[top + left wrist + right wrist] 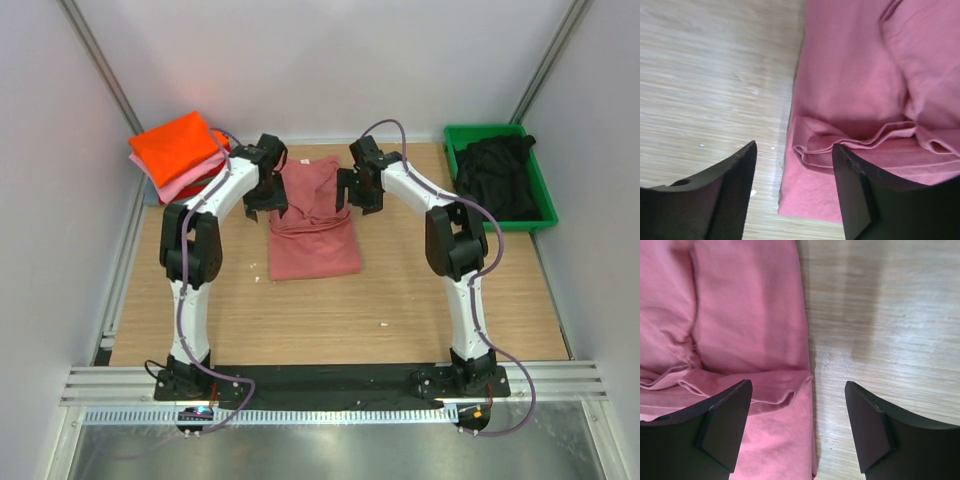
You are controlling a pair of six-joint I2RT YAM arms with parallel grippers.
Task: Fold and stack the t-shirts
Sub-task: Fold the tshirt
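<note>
A faded salmon-red t-shirt [312, 228] lies partly folded in the middle of the wooden table, a folded-over edge across it. My left gripper [266, 204] is open over the shirt's left edge; the left wrist view shows the fold [855, 140] between its fingers [730, 185]. My right gripper [358, 198] is open over the shirt's right edge [802, 385], empty. A stack of folded shirts, orange [178, 146] on pink [185, 183], sits at the back left. A black shirt [497, 170] lies crumpled in the bin.
A green plastic bin [545, 205] stands at the back right. White walls and metal frame posts enclose the wooden table [400, 310]. A metal rail runs along the near edge by the arm bases.
</note>
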